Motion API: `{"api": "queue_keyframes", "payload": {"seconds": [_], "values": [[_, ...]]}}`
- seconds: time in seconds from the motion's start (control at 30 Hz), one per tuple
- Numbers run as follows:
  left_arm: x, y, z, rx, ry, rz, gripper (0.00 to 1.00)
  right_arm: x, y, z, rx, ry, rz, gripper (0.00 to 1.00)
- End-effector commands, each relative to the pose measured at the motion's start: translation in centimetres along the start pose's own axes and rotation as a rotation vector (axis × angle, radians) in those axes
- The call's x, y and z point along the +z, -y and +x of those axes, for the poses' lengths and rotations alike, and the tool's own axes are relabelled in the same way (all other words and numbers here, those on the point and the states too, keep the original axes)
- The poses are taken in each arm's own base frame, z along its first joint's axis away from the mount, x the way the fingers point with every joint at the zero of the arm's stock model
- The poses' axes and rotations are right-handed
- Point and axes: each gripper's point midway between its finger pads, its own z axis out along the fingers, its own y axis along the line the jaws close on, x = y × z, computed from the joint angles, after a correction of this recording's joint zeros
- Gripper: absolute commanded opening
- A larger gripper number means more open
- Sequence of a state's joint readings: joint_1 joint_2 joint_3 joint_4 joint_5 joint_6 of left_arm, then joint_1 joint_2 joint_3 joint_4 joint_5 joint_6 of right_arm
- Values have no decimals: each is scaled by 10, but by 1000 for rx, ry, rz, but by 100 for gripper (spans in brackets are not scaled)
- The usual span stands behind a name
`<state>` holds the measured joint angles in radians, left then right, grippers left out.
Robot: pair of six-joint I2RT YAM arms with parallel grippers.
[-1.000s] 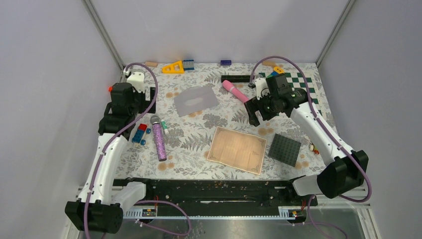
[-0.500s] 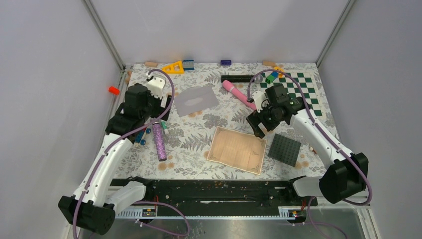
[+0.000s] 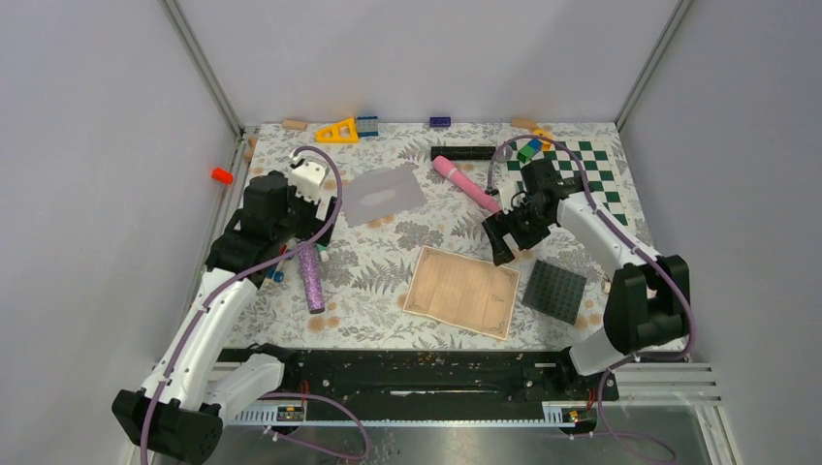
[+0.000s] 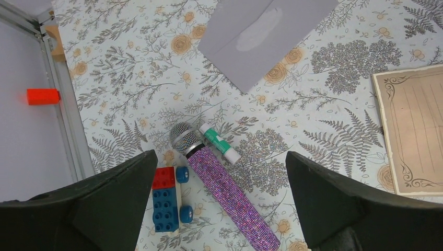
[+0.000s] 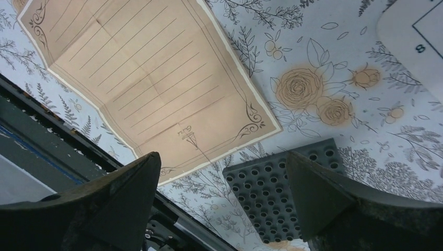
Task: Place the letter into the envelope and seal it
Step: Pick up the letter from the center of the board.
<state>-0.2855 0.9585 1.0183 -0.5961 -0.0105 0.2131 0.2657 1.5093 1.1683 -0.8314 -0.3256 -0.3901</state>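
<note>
Letter (image 3: 461, 292): one sheet, lying flat at front centre of the table (image 3: 378, 266), lined side up, with nothing on it and nothing gripping it.
Envelope (image 3: 383, 194): one, flat, farther back and to the left, well apart from the letter; it has a pale oval patch in its middle.
Plate (image 3: 555, 290): one, dark grey and studded, just beside the letter's right edge.
Grippers: two, both empty.
Left gripper (image 4: 220, 157): fingers spread wide, hanging over the head of the microphone.
Right gripper (image 5: 222, 156): fingers spread wide, hanging above the letter's right corner and the plate.
Microphone (image 3: 311, 276): one, purple glitter, left of the letter.
Pink cylinder (image 3: 465, 182): one, between the envelope and the right gripper.
Glue stick (image 4: 219, 143): one, touching the microphone's head.
Brick car (image 4: 167, 201): one, blue and red, just beside the microphone.
</note>
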Motion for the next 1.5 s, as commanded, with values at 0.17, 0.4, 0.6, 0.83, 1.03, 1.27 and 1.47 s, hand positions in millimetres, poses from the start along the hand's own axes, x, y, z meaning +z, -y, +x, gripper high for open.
{"api": "queue_keyframes", "payload": {"seconds": [0.17, 0.4, 0.6, 0.83, 1.03, 1.27, 1.47], "values": [[6, 13, -8, 11, 37, 64, 99, 23, -11, -1, 26, -81, -205, 91], [15, 61, -10, 38, 60, 266, 99, 40, -4, -12, 31, -120, -254, 90], [37, 117, 8, 7, 4, 462, 99, 49, 3, -15, 38, -133, -263, 90], [69, 160, 26, -82, -68, 612, 99, 58, 4, -19, 68, -163, -294, 88], [96, 191, 42, -151, -179, 678, 99, 64, 6, -19, 94, -194, -315, 88], [131, 214, 57, -218, -274, 633, 99, 66, 6, -24, 140, -219, -338, 85], [150, 226, 74, -290, -353, 577, 96, 66, -5, -20, 199, -236, -387, 82]]}}
